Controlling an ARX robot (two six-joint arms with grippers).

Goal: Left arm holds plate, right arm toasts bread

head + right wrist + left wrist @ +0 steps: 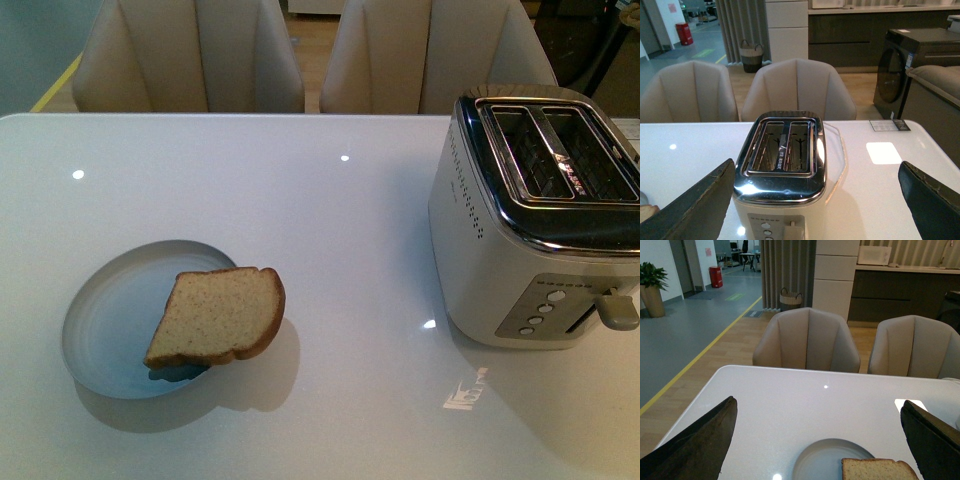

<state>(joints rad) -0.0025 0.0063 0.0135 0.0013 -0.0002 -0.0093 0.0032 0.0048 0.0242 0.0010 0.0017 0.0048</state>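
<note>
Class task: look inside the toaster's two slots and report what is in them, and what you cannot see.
Both slots of the toaster show only wire guides; no bread, which lies on the plate. The slot bottoms are hidden in shadow.

front view looks down on the table (pixel 300 420); wrist views face forward, seemingly low.

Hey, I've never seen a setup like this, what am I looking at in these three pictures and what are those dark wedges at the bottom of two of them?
This is a two-armed robot at a white table. One picture looks down from its body: a slice of bread leans on a pale plate, with a toaster to the right, slots empty. The other two come from cameras on each wrist. The dark wedges are each gripper's fingers, spread open, holding nothing: the left gripper faces the plate, the right gripper faces the toaster.
</note>
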